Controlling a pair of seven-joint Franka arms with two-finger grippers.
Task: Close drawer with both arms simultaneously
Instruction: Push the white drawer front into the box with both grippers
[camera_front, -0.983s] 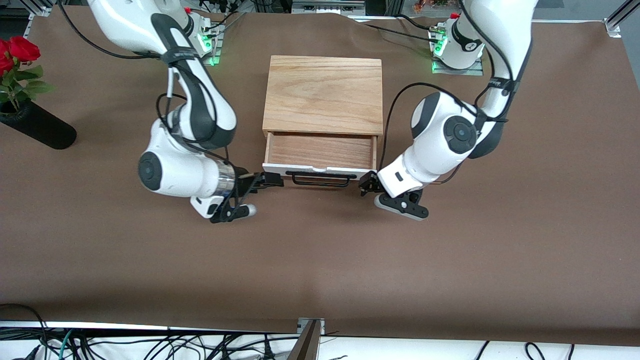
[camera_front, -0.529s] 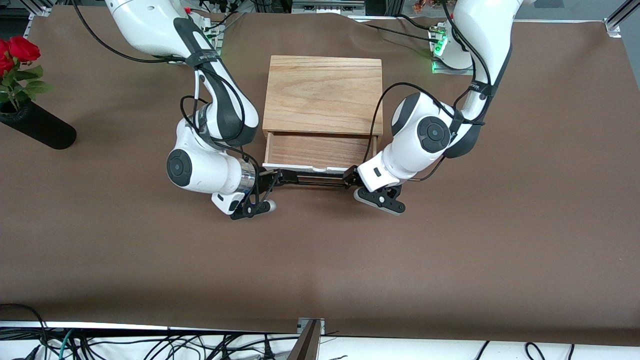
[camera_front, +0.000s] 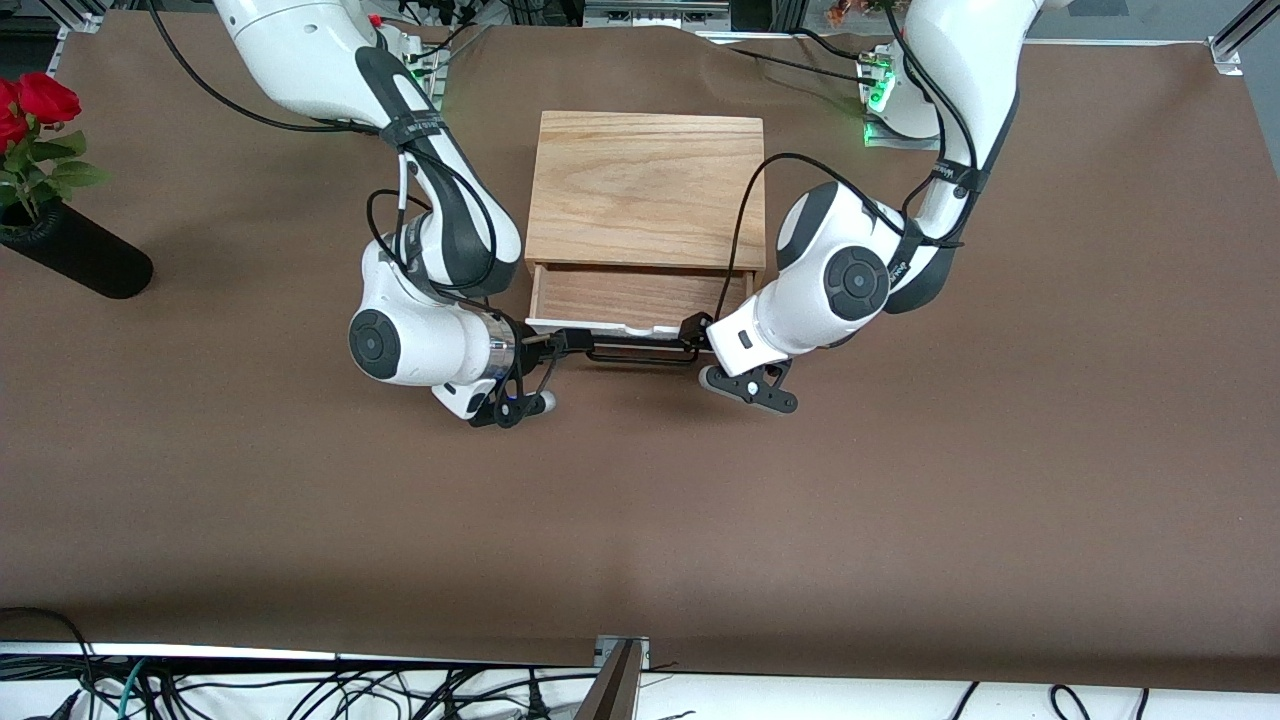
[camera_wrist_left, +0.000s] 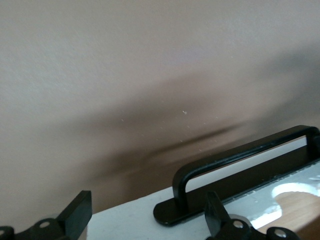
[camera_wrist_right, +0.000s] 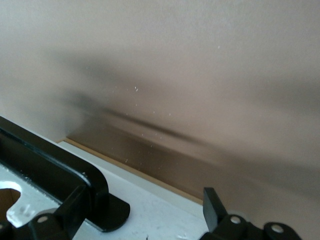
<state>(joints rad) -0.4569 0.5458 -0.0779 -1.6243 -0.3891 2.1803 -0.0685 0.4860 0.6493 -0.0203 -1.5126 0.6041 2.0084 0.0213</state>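
Observation:
The drawer (camera_front: 640, 296) stands partly pulled out of the light oak box (camera_front: 648, 185). Its white front panel (camera_front: 625, 328) and black wire handle (camera_front: 640, 352) face the front camera. My right gripper (camera_front: 553, 345) is open, low against the panel at the handle's end toward the right arm. Its wrist view shows the panel (camera_wrist_right: 160, 212) and the handle's foot (camera_wrist_right: 107, 215) between its fingers (camera_wrist_right: 214, 206). My left gripper (camera_front: 692, 332) is open at the handle's other end. In its wrist view the panel (camera_wrist_left: 125, 220) and handle (camera_wrist_left: 240, 159) lie between its fingers (camera_wrist_left: 77, 212).
A black vase (camera_front: 80, 262) with red roses (camera_front: 30, 105) lies at the right arm's end of the table. Brown cloth (camera_front: 640, 520) covers the table. Cables run along the edge nearest the front camera.
Both grippers have moved inward along the panel to the handle's ends. The drawer has slid a little way into the box.

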